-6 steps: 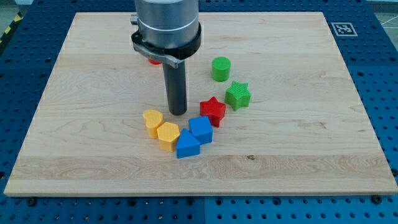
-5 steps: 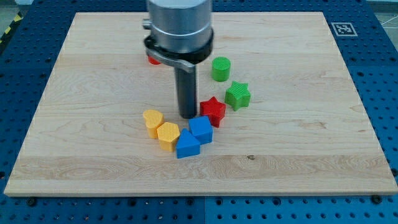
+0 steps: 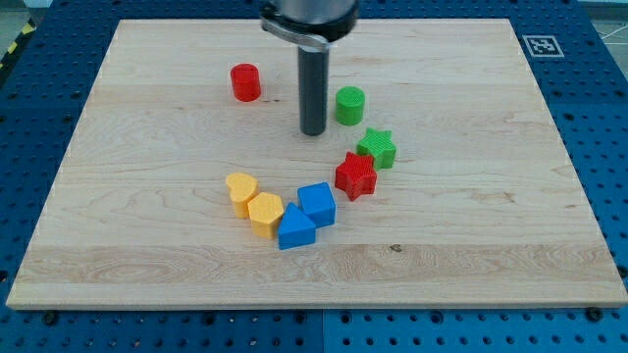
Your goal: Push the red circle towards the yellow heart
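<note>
The red circle (image 3: 245, 82) stands near the view's top left of the wooden board. The yellow heart (image 3: 240, 191) lies lower down, left of centre, touching a yellow hexagon (image 3: 265, 214). My tip (image 3: 313, 131) rests on the board to the right of the red circle and a little below it, well apart from it. It is just left of the green cylinder (image 3: 349, 105) and above the red star (image 3: 355, 176).
A green star (image 3: 377, 148) touches the red star's upper right. Two blue blocks (image 3: 316, 204) (image 3: 295, 228) sit beside the yellow hexagon. The board's edge (image 3: 314, 302) runs along the view's bottom.
My tip moved up and to the right, away from the yellow and blue blocks. The red star was shoved right, against the green star. The red circle is now uncovered.
</note>
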### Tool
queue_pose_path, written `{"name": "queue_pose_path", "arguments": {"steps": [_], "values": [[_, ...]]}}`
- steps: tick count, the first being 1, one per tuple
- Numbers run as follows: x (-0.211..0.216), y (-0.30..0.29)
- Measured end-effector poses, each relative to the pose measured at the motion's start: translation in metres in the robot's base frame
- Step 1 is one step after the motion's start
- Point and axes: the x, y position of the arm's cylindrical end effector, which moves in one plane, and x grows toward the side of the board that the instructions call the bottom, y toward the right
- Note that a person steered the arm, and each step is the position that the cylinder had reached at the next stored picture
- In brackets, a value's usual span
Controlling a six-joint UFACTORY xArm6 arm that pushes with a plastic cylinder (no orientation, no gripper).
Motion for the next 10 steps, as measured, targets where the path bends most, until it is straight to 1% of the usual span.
{"name": "queue_pose_path", "arguments": {"steps": [2, 3, 4, 5, 6, 7, 8, 9, 10], "values": [[-0.097, -0.031], [-0.125, -0.064], [-0.133, -0.102], [-0.130, -0.118], [-0.126, -0.115], [-0.124, -0.092], [-0.103, -0.070], [-0.062, -0.065], [-0.041, -0.065]]}}
